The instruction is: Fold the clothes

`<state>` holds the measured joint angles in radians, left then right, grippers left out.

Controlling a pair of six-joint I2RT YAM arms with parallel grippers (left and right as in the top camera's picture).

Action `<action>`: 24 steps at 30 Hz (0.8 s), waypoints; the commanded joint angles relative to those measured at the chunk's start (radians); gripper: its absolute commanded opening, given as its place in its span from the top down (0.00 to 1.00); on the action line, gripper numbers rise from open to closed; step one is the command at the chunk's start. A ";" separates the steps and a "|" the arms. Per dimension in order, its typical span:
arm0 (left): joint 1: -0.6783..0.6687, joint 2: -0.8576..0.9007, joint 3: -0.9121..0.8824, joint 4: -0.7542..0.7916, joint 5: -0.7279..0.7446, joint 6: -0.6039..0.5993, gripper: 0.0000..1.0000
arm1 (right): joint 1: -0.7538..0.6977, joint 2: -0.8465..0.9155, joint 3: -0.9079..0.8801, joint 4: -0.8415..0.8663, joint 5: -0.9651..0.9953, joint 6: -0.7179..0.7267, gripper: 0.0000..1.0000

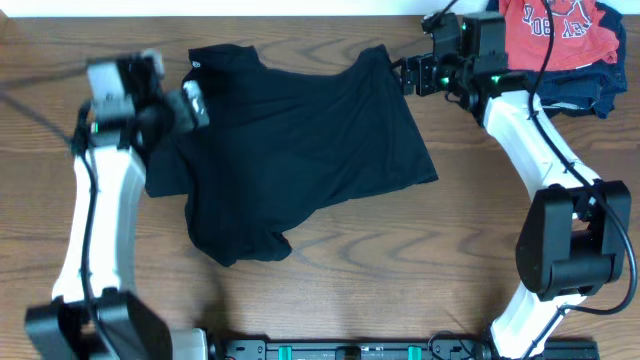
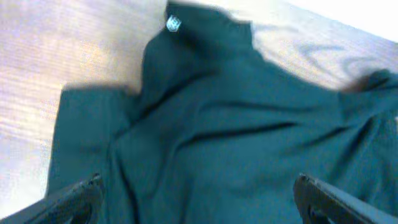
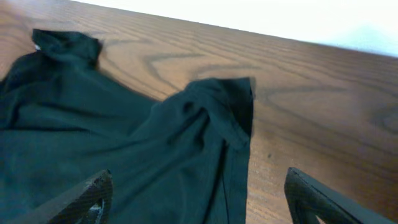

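The black T-shirt [image 1: 300, 150] lies rumpled at mid-table [image 1: 480, 270], with no clean fold yet, so nearly all the folding remains. The left gripper [image 2: 198, 186] and right gripper [image 3: 199, 180] hover at its edges, jaws wide, holding nothing. One black shirt, one red shirt [image 1: 555, 30], two grippers — the navy pile [image 1: 590, 90] can't be counted.

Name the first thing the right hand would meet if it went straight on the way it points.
The black T-shirt: its raised corner lies just ahead of the right hand, though depth is hard to judge.
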<state>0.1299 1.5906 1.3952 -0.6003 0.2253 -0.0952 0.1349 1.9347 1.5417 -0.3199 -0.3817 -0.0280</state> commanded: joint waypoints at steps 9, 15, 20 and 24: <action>-0.014 0.528 0.658 -0.157 -0.170 0.137 0.02 | 0.015 -0.017 0.098 -0.073 -0.007 -0.092 0.13; -0.002 0.706 0.697 -0.050 -0.127 0.173 0.02 | 0.021 -0.017 0.098 -0.111 -0.007 -0.112 0.14; -0.005 0.805 0.697 0.042 -0.124 0.174 0.02 | 0.026 -0.017 0.098 -0.152 -0.008 -0.112 0.18; -0.005 0.845 0.697 0.128 -0.124 0.175 0.02 | 0.030 -0.017 0.098 -0.184 -0.008 -0.112 0.18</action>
<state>0.1265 2.4325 2.0705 -0.5049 0.0975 0.0616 0.1436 1.9343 1.6279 -0.4934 -0.3828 -0.1242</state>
